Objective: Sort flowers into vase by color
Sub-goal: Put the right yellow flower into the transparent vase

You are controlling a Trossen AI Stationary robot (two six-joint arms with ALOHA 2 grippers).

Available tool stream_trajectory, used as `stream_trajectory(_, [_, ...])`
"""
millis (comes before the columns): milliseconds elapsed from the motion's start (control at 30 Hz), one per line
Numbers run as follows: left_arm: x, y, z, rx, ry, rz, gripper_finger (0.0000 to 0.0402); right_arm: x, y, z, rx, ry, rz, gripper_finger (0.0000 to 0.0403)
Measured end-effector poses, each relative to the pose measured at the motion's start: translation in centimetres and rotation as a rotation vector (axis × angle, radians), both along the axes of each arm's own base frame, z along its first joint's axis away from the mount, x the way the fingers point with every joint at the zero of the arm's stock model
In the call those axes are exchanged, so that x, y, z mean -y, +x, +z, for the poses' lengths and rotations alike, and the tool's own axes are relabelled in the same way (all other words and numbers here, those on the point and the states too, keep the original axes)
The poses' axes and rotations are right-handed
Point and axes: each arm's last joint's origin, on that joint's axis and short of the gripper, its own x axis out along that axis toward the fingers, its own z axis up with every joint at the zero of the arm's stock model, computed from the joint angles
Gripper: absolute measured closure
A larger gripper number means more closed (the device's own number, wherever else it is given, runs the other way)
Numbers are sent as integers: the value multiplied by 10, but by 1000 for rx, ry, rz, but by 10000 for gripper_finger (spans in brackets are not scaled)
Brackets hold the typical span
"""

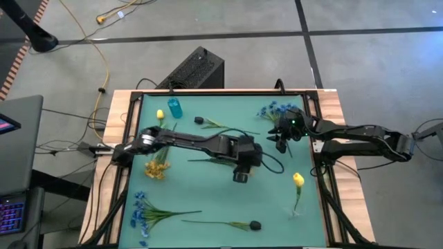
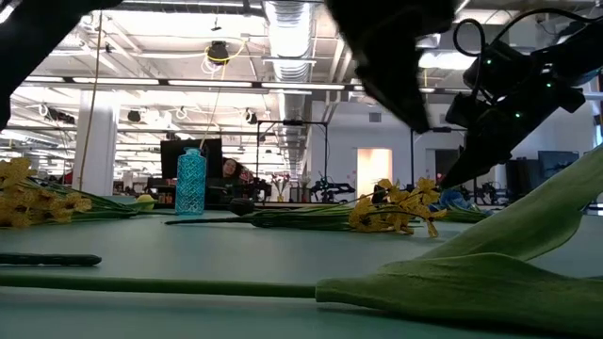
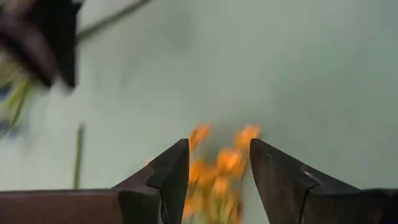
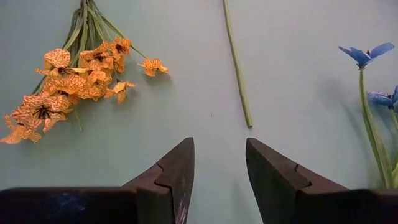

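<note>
Lying nearest the front edge of the green surface (image 1: 277, 214) are a dark-budded stem (image 1: 235, 224) and a blue blossom cluster (image 1: 142, 209) at the left corner, with a single yellow bud (image 1: 297, 180) upright-looking near the right rail. Bare mat lies open between these and the arms. Just beyond, the left arm reaches from the left rail to mid-surface, wrist bent down; the left gripper (image 3: 219, 144) points at the mat, fingers moderately apart, blurred yellow-orange blossoms (image 3: 217, 165) showing in the gap, not visibly pinched. A yellow blossom cluster (image 1: 157, 167) lies beside that arm's base. Farther back the right arm enters over the right rail; the right gripper (image 4: 219, 142) hangs with fingers moderately apart and nothing between them. Along the far edge stand a blue vase (image 1: 174, 108), a yellow bud (image 1: 160, 115), a dark bud (image 1: 199, 120) and blue blossoms (image 1: 272, 110).
</note>
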Motion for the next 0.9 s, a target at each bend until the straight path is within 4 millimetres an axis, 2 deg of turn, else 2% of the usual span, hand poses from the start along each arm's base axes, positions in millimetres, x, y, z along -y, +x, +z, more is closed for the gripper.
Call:
stream_trajectory(133, [-15, -30, 5, 34, 20, 95, 261, 0, 0, 0, 0, 0, 1, 233])
stream_trajectory(267, [-31, -67, 3, 172, -16, 178, 268, 0, 0, 0, 0, 0, 2, 233])
stream_trajectory(400, [-45, -110, -17, 248, -82, 278, 268, -2, 1, 0, 0, 0, 13, 233])
stream_trajectory(567, [-48, -152, -39, 201, -156, 330, 266, -5, 3, 0, 1, -1, 35, 233])
stream_trajectory(700, [-46, -168, -58, 133, -150, 340, 266, -7, 4, 1, 7, -4, 47, 233])
stream_trajectory(900, [-43, -177, -78, 42, -170, 329, 246, -10, 6, 1, 10, -1, 64, 233])
